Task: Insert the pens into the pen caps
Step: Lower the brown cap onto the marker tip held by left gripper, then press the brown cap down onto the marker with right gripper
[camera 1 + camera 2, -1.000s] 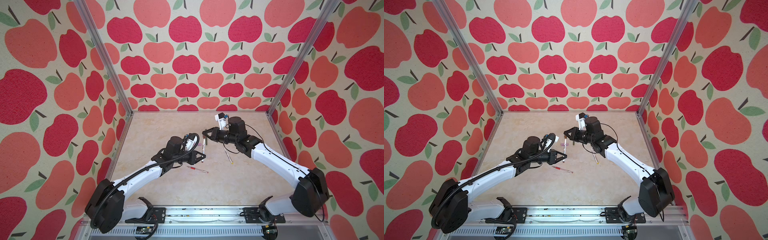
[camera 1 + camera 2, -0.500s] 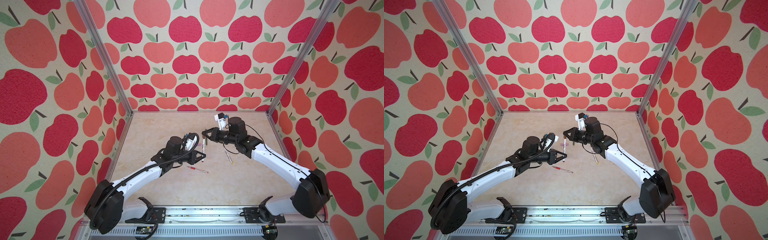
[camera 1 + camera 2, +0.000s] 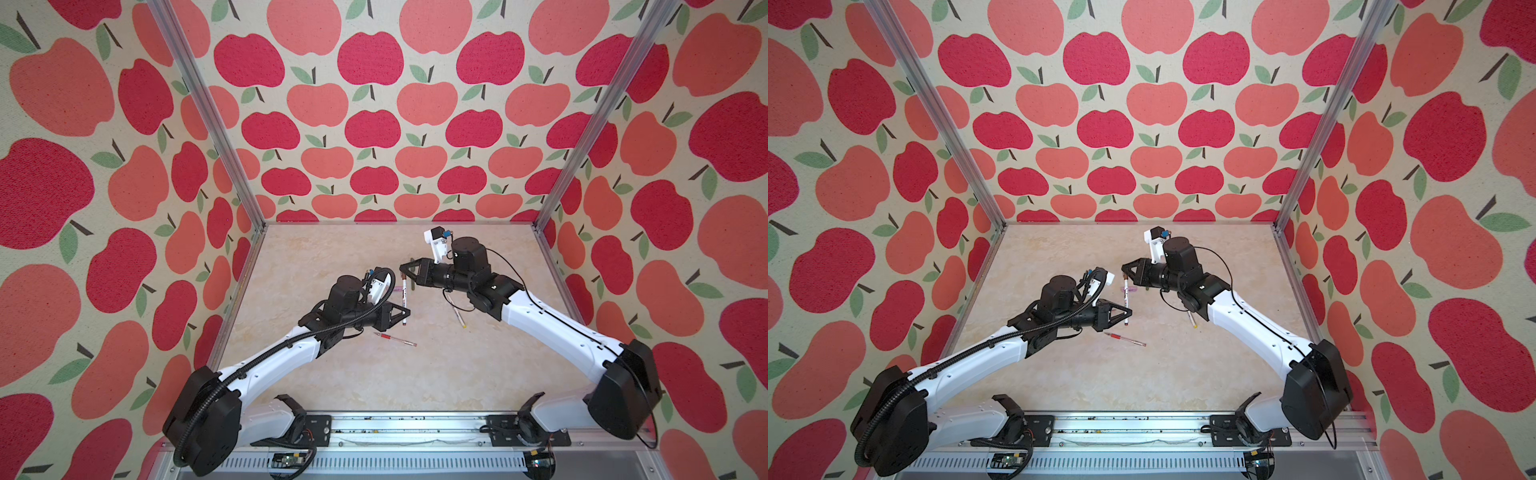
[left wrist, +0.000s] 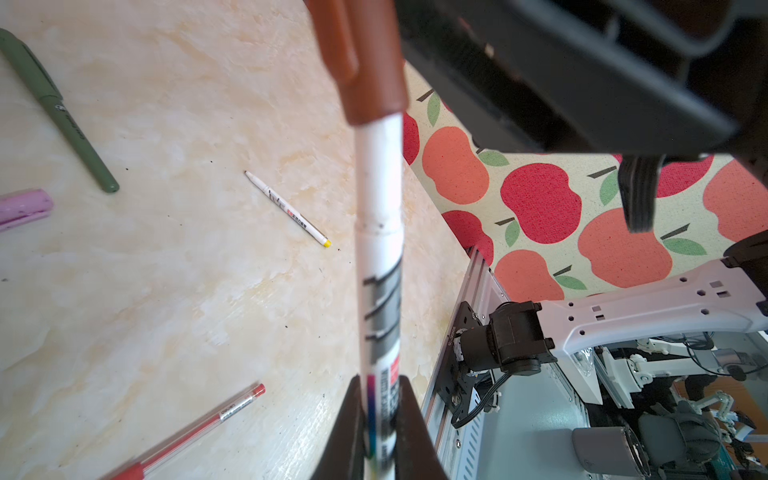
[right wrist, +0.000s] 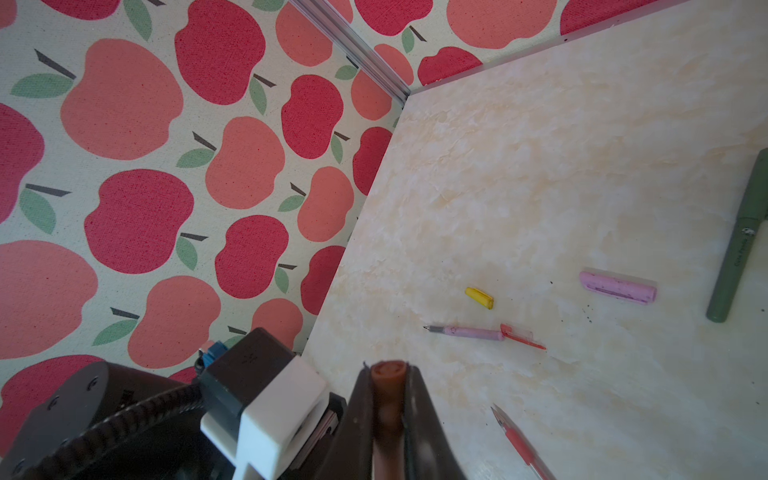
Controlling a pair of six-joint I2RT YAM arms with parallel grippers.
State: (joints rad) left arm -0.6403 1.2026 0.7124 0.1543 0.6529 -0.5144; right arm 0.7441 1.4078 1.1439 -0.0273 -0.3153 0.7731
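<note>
My left gripper [image 3: 406,316] [image 3: 1128,314] [image 4: 380,380] is shut on the lower barrel of the white-and-brown pen [image 3: 404,297] [image 4: 380,199], which stands almost upright above the table. The brown cap [image 4: 365,62] [image 5: 387,399] sits over the pen's upper end, and my right gripper [image 3: 403,272] [image 3: 1124,272] [image 5: 387,368] is shut on it. On the table lie the red pen [image 3: 395,338] [image 4: 199,428], the white-and-yellow pen [image 3: 457,313] [image 4: 286,210], the pink pen [image 5: 465,331], the yellow cap [image 5: 479,298], the lilac cap [image 5: 618,287] and the red cap [image 5: 521,336].
A dark green pen [image 4: 62,112] [image 5: 739,245] with a matching cap on one end lies behind the grippers. Apple-patterned walls [image 3: 374,124] close in the marbled table [image 3: 374,374] on three sides. A metal rail [image 3: 395,428] runs along the front edge.
</note>
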